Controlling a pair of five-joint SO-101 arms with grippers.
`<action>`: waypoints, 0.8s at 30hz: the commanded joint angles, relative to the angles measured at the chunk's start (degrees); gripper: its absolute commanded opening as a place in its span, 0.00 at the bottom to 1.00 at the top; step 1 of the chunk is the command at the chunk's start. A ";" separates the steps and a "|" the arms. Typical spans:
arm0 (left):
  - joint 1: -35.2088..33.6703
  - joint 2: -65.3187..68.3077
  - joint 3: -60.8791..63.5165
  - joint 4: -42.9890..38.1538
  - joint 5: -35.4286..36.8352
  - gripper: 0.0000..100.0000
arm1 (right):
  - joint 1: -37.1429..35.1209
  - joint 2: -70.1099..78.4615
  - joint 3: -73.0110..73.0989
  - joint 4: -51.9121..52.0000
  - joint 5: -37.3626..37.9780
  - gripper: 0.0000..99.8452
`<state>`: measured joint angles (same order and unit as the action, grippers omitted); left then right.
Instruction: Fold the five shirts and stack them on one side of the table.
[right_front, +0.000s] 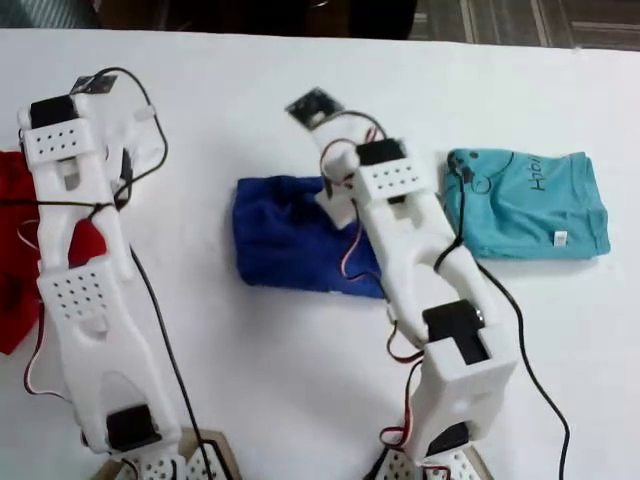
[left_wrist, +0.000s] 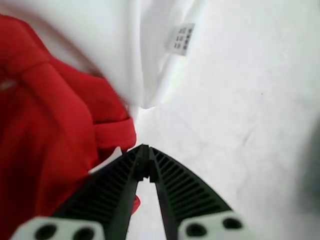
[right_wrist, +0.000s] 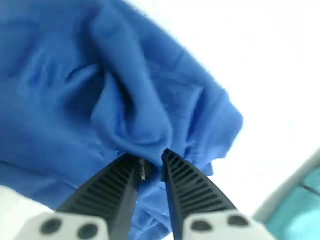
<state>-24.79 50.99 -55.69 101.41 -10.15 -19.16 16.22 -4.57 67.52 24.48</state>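
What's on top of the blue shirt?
The right gripper, pinching a fold of the blue shirt. In the high view the right arm covers part of the shirt.

Plain white tabletop (right_front: 300, 390). The blue shirt (right_front: 285, 240) is solid deep blue. The teal shirt (right_front: 525, 205) is turquoise w/ dark line print & lettering, small white tag. The red shirt (left_wrist: 45, 135) is solid red. The white shirt (left_wrist: 150, 45) is plain, tag w/ grey marks. The arms (right_front: 85, 290) are white w/ black motor blocks; wires (right_front: 160, 330) red & black. The left gripper (left_wrist: 145, 152) & right gripper (right_wrist: 150, 160) are black, ribbed.
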 joint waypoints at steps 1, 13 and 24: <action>-0.44 -4.40 -0.13 0.35 -0.53 0.03 | 2.15 0.22 -6.68 0.31 0.62 0.02; -0.44 -4.40 -0.13 0.53 -0.53 0.03 | 4.00 14.29 -28.57 7.87 0.44 0.28; -0.44 -4.40 -0.13 0.26 -0.53 0.03 | -2.07 15.34 -37.63 22.29 0.18 0.03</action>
<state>-24.79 50.99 -55.69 101.41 -10.15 -18.90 31.60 -40.18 88.18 24.48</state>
